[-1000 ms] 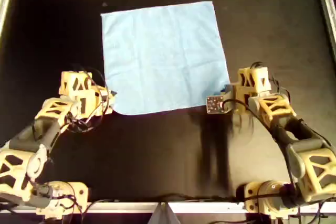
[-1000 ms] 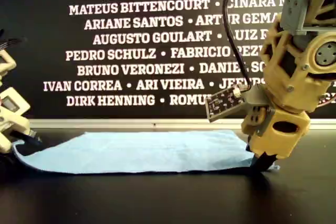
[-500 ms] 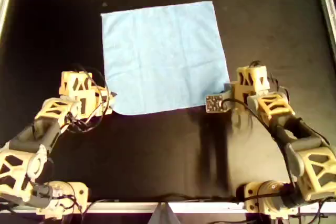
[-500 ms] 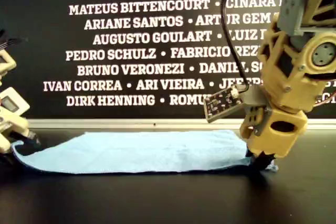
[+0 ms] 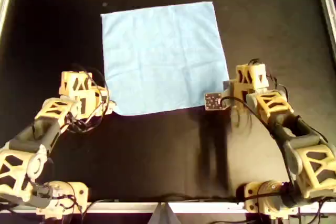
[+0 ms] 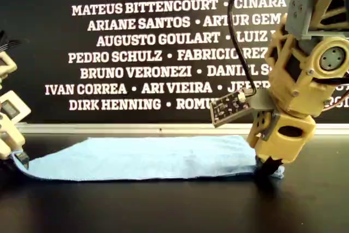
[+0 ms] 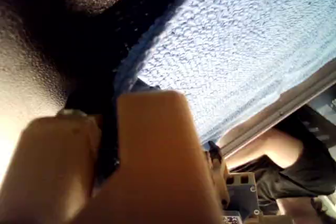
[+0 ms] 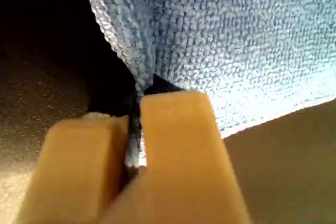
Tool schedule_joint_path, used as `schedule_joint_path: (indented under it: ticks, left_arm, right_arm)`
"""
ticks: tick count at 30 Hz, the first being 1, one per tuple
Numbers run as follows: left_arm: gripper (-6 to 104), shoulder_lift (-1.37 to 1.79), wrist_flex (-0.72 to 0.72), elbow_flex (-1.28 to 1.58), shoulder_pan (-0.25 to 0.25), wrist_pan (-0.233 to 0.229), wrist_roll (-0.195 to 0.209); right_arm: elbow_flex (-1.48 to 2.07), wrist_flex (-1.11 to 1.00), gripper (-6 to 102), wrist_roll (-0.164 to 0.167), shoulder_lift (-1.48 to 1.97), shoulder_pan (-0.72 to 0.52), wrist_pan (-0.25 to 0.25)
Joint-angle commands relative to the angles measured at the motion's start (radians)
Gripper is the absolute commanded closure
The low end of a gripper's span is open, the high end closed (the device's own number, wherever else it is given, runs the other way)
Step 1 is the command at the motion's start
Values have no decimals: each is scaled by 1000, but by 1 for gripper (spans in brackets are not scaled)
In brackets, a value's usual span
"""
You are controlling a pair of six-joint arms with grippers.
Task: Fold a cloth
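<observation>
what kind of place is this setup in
Probably a robotics lab or a demo stand, not a home. A cloth lies on a black table with a metal frame, worked by two yellow, seemingly 3D-printed arms, and a wall printed with people's names, like a credits board, stands behind.

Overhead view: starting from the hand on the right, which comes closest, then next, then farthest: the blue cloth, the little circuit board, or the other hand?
1. The cloth: its near corner sits right at that hand.
2. The circuit board: just beside it, toward the view's left.
3. The other hand: far across, at the cloth's other near corner on the view's left.
</observation>
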State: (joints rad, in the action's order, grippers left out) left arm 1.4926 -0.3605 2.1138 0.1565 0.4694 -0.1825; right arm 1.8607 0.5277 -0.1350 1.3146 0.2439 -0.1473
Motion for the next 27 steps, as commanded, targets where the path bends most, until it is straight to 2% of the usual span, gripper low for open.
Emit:
schedule_joint_path:
  ticks: [1,4,11,20,25,27]
  left_arm:
    - [99,29,-11,3,15,3,3]
    - [99,35,-12,2,12,2,-12]
    - [99,156,-14,8,9,-17,-12]
    - [99,212,-14,64,9,-18,-17]
    - [99,213,-14,104,8,-20,-20]
    - [99,216,-14,130,-12,-20,-46]
  right_arm:
    - [-40,-31,97,-5,11,3,-8]
    - [-20,-31,97,-5,26,5,-8]
    - [-15,-14,97,-5,31,12,-8]
    - [179,-9,97,-5,272,152,-8]
    - [288,-9,97,6,414,169,-8]
    - [322,-9,97,11,448,169,-8]
